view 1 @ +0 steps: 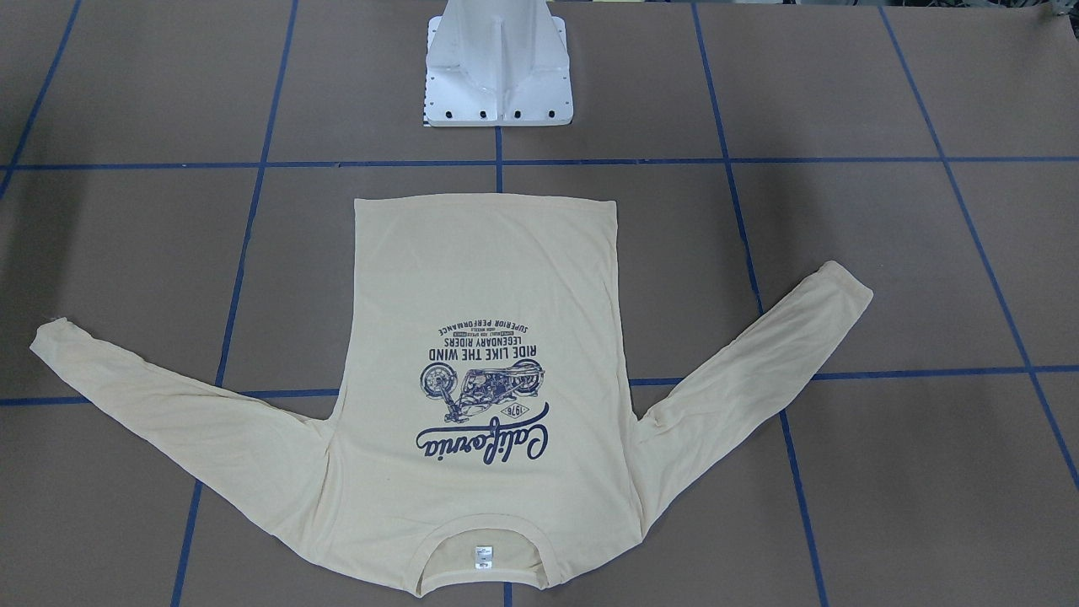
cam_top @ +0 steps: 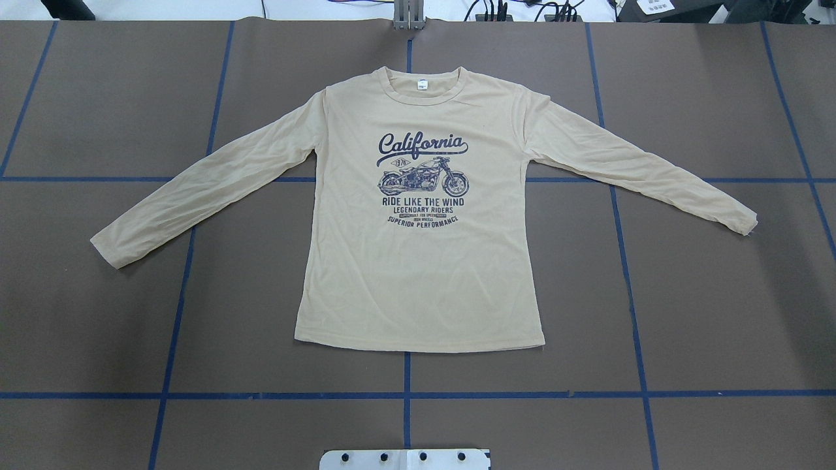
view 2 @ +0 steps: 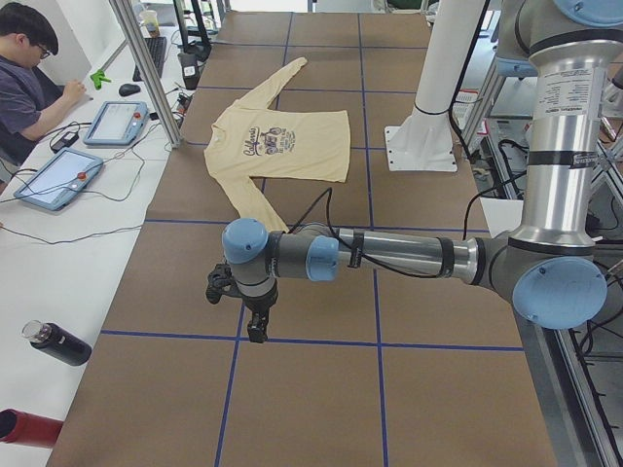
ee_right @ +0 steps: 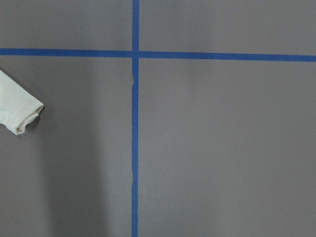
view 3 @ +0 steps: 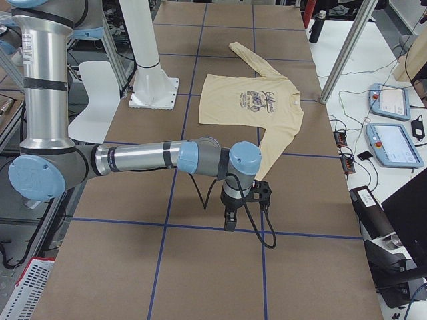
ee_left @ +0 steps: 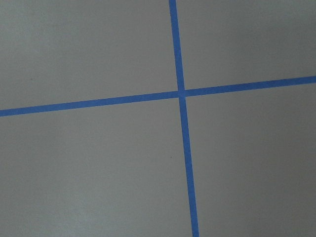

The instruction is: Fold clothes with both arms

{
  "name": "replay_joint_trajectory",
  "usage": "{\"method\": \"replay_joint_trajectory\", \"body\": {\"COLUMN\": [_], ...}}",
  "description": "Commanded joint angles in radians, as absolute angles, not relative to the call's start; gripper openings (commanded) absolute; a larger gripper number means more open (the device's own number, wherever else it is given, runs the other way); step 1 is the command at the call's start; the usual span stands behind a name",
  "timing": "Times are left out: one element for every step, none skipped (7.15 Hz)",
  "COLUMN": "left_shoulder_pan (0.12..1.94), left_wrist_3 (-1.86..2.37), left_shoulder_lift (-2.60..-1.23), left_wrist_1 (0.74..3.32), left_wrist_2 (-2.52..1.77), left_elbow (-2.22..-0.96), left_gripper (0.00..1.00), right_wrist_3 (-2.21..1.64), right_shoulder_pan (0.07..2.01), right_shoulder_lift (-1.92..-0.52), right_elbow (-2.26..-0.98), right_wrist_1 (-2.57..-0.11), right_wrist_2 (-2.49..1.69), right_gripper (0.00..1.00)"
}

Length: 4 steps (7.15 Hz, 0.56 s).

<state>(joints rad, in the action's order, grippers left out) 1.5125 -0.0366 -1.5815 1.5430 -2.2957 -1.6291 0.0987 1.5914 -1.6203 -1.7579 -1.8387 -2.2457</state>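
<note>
T-shirt (cam_top: 418, 274) lies flat, print up, collar (cam_top: 392, 93) at 12 o'clock overhead; left fingers (view 2: 257, 331) and right fingers (view 3: 229, 220), can't tell if clenched.

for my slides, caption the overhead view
Cream California T-shirt spread flat, print up, sleeves out, on the blue-taped table

Overhead and front-facing views share the T-shirt (cam_top: 418, 261), looking down from opposite sides; side views sight from beyond its sleeves; wrist cameras close, downward.

The left arm (view 2: 409, 255) reaches out flat, left gripper (view 2: 256, 331) pointing down. The right arm (view 3: 140, 158) and right gripper (view 3: 229, 221) match (open or closed, hard to tell).
</note>
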Motion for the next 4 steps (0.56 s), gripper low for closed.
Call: {"method": "replay_joint_trajectory", "body": {"left_shoulder_pan": [1.514, 1.514, 1.513, 1.514], "left_wrist_3": [-0.037, -0.037, -0.034, -0.029], "left_shoulder_lift": [-1.582, -1.582, -1.594, -1.614], "left_wrist_1": [1.546, 1.549, 1.551, 1.551], "left_wrist_2": [-2.299, -2.304, -2.299, -2.299], "left_elbow": [-1.629, -1.637, -1.652, -1.689], "left_gripper": [1.0, 1.0, 1.0, 1.0], "right_wrist_3": [0.101, 0.101, 0.1, 0.1], "right_shoulder_pan": [1.592, 1.592, 1.592, 1.592], "right_shoulder_lift": [-1.621, -1.621, -1.621, -1.621], "right_elbow": [-1.758, -1.758, -1.762, -1.763], "right_wrist_1": [-1.838, -1.839, -1.839, -1.838], "right_wrist_2": [-2.247, -2.266, -2.305, -2.327], "right_gripper": [1.0, 1.0, 1.0, 1.0]}}
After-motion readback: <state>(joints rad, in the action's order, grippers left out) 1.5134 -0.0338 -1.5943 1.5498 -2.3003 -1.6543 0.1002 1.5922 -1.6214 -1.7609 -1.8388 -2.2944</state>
